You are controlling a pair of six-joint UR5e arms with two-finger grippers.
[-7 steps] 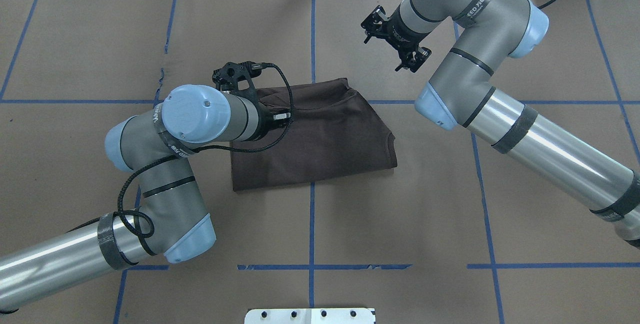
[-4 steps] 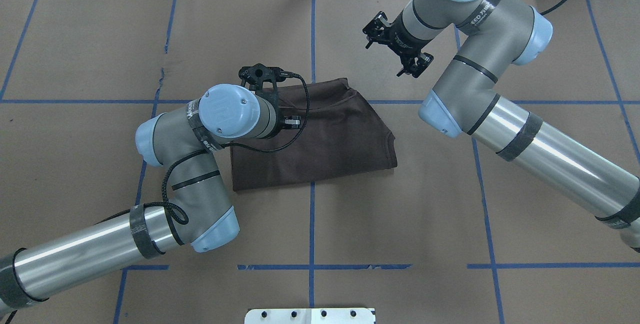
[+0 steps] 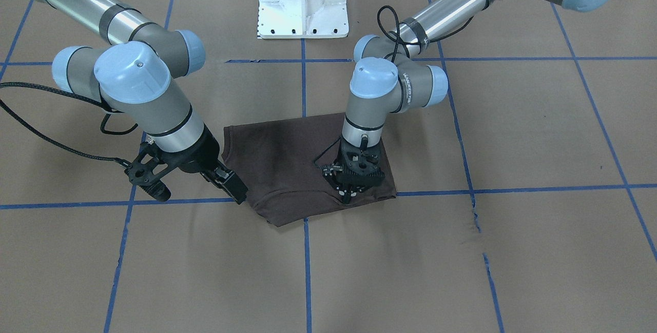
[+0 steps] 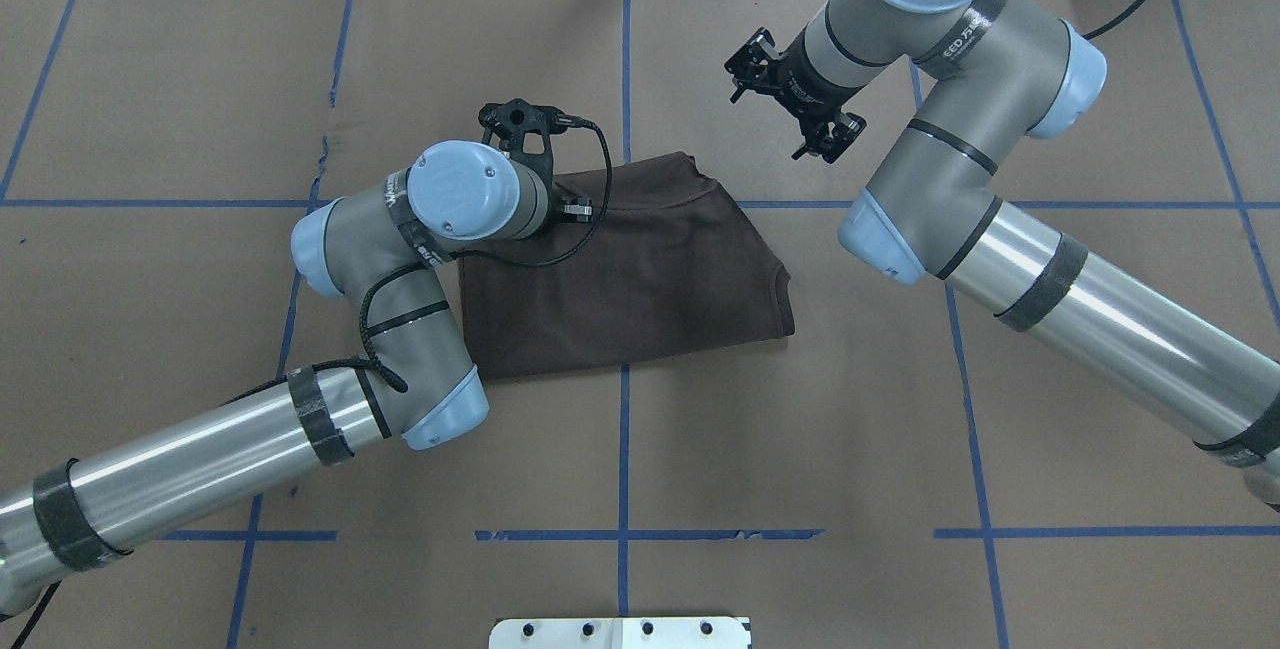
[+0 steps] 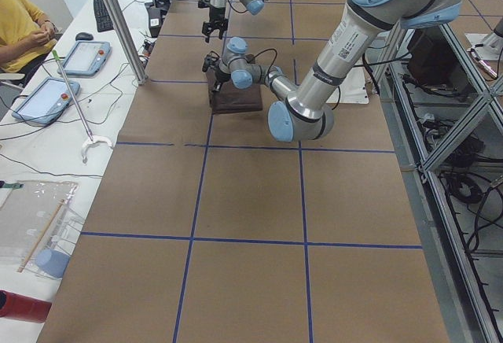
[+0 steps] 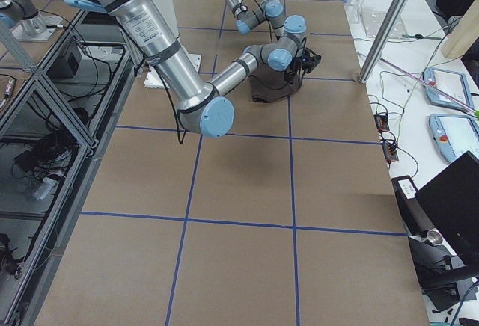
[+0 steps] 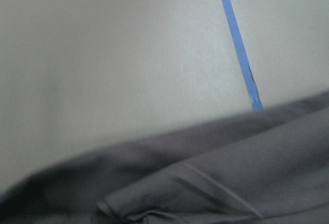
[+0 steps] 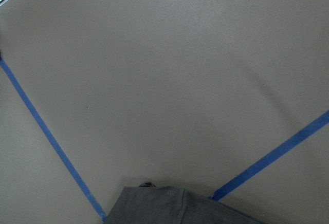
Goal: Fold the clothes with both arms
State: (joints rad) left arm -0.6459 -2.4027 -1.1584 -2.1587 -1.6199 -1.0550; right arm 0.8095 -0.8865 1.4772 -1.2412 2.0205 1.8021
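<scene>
The dark brown T-shirt (image 4: 650, 269) lies folded flat at the table's middle (image 3: 287, 163). My left gripper (image 3: 347, 198) points down at a slant on the shirt's far edge near its left corner, fingers drawn together to a point that touches the cloth; I cannot tell whether cloth is pinched. In the overhead view the left wrist (image 4: 470, 191) hides it. The left wrist view shows only a shirt (image 7: 231, 178) fold and bare paper. My right gripper (image 3: 238, 195) hovers slanted just off the shirt's far right corner, wide open. The right wrist view catches the shirt corner (image 8: 169, 208).
Brown paper with blue tape lines (image 4: 623, 449) covers the table. The white base block (image 3: 303, 10) stands at the robot's side. A small gap in the blue tape lies beyond the shirt. A person in yellow (image 5: 20, 24) sits at a side bench with tablets.
My left arm has swung to the right, bringing its wrist over the shirt's far left edge. The right wrist shifted only slightly. The shirt has not moved.
</scene>
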